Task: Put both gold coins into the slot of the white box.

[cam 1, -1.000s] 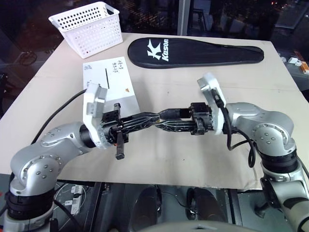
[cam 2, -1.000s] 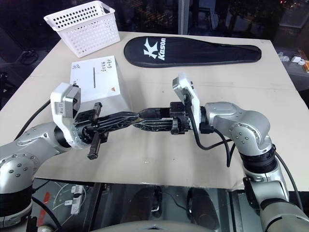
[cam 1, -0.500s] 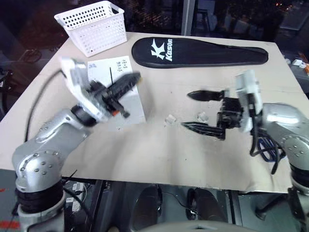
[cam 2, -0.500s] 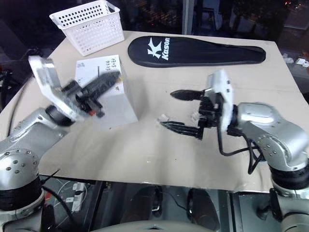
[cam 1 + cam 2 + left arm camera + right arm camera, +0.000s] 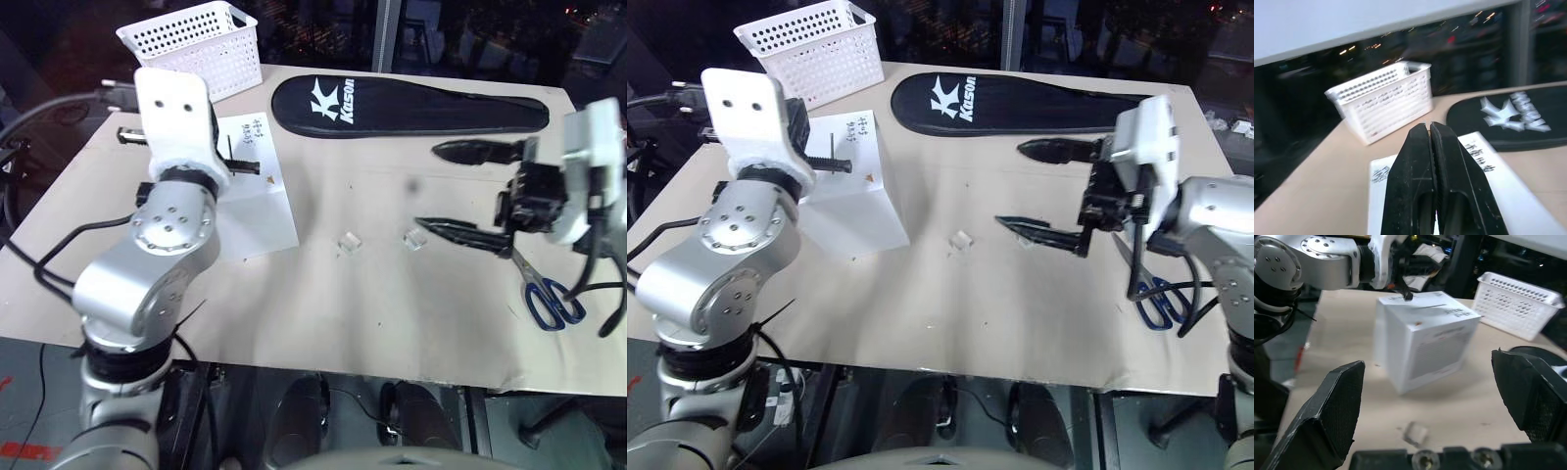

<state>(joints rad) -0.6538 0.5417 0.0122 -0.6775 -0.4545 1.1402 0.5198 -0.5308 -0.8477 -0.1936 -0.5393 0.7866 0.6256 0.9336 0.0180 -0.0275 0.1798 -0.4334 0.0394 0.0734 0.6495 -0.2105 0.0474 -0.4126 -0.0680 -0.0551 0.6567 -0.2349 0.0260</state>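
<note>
The white box (image 5: 257,211) stands at the table's left, with handwriting and a tiny orange mark on top. The slot (image 5: 233,157) is a thin dark line on its top face. My left gripper (image 5: 1430,126) is shut, fingers pressed together; its tip (image 5: 1406,294) hovers just above the box's top near the slot. A sliver of a gold coin shows between the fingertips, and none on the table. My right gripper (image 5: 428,186) is open wide and empty, held level over the table's right half and pointing left toward the box.
A white perforated basket (image 5: 196,47) sits at the far left corner and a black racket case (image 5: 411,106) lies along the far edge. Two small clear pieces (image 5: 348,242) (image 5: 414,238) lie mid-table. Blue-handled scissors (image 5: 547,294) lie under my right arm.
The two grippers were tip to tip a second ago. The right one has opened and pulled away to the right. The left arm has lifted and swung over the box, still shut.
</note>
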